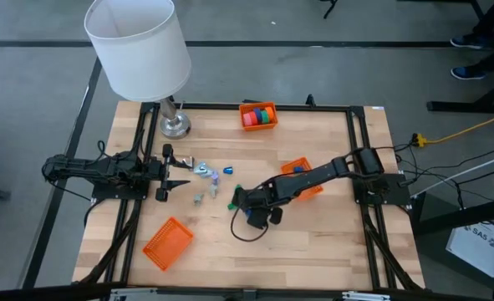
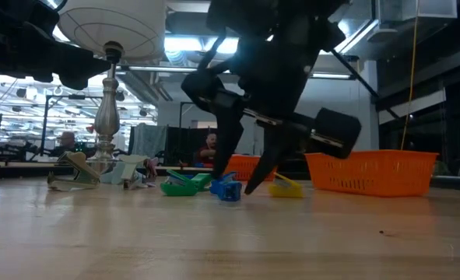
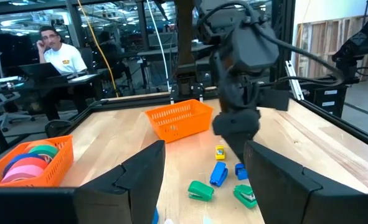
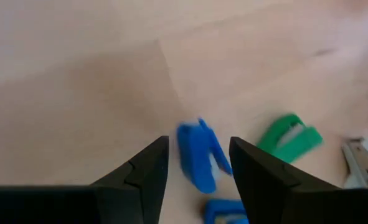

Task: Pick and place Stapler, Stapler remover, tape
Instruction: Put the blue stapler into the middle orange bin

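With its fingers spread and pointing down at the bench point(image 1: 313, 242), the right gripper point(image 4: 197, 163) straddles a small blue stapler point(image 4: 196, 155); the wrist view shows one finger on either side of it with a gap on both sides, so nothing is gripped yet. That stance looks like the set-up for a pick: the blue piece sits centred between the fingers so that closing would catch it across its narrow width. In the low view the fingertips reach almost to the wood beside the stapler, though whether they touch it I cannot tell.

Close around it lie a green stapler point(image 4: 289, 143), just beside, a second blue piece point(image 3: 241, 170) and a yellow piece point(image 3: 220, 152), all loose near the bench's middle. The crowding is the likely hazard, since a closing finger could nudge a neighbour.

Rolls of tape point(image 1: 262, 114) sit together in an orange tray point(image 1: 248, 107) at the far edge, so they seem already sorted. Another orange basket point(image 1: 293, 167) lies under the right arm, and a third point(image 1: 168, 242) sits near the front, probably waiting for the small pieces.

At the bench's left side, by the lamp point(image 1: 138, 46), the left gripper point(image 1: 167, 171) waits with its fingers apart and empty, clear of the working arm.
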Tool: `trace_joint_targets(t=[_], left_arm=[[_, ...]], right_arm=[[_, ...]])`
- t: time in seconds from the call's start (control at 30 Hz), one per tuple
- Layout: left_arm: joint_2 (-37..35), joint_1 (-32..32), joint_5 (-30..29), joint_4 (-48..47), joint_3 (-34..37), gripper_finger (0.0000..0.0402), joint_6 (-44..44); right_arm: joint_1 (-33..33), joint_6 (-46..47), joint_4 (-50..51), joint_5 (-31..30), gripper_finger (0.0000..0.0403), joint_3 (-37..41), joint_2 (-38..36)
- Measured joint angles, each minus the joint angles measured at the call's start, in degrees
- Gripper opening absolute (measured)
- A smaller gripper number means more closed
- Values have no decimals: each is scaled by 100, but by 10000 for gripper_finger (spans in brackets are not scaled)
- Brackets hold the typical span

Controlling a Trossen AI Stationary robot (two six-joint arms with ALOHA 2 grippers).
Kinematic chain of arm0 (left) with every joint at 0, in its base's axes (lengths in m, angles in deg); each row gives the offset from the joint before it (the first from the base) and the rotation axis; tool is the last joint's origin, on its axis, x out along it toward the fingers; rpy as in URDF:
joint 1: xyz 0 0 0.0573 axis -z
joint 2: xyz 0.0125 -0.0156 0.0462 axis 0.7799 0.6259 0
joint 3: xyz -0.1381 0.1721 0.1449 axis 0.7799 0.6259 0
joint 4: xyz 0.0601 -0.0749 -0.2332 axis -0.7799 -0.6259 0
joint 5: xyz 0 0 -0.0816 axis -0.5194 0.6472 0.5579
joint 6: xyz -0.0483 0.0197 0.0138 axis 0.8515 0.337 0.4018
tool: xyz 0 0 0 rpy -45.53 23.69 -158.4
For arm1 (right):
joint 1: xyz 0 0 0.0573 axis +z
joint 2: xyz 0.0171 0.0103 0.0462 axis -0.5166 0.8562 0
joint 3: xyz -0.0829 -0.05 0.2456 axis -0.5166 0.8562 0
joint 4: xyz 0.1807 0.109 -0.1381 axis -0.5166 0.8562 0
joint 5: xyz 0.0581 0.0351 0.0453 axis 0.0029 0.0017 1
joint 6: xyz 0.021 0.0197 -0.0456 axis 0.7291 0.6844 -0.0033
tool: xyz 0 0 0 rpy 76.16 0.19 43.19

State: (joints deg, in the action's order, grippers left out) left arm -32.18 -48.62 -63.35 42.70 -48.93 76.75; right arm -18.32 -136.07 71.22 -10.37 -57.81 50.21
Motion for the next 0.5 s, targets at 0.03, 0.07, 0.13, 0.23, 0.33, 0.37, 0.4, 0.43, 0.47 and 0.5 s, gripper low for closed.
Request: trace_joint_targets(t=[0.03,0.07,0.13,0.23,0.33,0.37,0.4,0.43,0.47,0.5], left_arm=[[0,0,0,0,2,216,0],[0,0,0,0,1,216,0],[0,0,0,0,-1,215,0],[0,0,1,0,0,215,0],[0,0,0,0,0,217,0],[-1,0,1,0,0,217,0],[0,0,0,0,2,216,0],[-2,0,0,0,2,216,0],[-1,0,0,0,2,215,0],[0,0,0,0,0,215,0]], right_arm=[[-32,-39,1,-6,173,0,12],[-61,-51,-20,-12,173,-5,45],[-118,-26,-14,-4,173,-8,95],[-180,120,30,19,173,-27,167],[-206,328,116,48,173,-33,177],[-206,436,148,59,171,-35,179],[-208,540,170,95,169,-35,183],[-210,658,199,175,165,-34,184],[-215,753,235,275,158,-33,184],[-219,844,274,345,151,-33,186]])
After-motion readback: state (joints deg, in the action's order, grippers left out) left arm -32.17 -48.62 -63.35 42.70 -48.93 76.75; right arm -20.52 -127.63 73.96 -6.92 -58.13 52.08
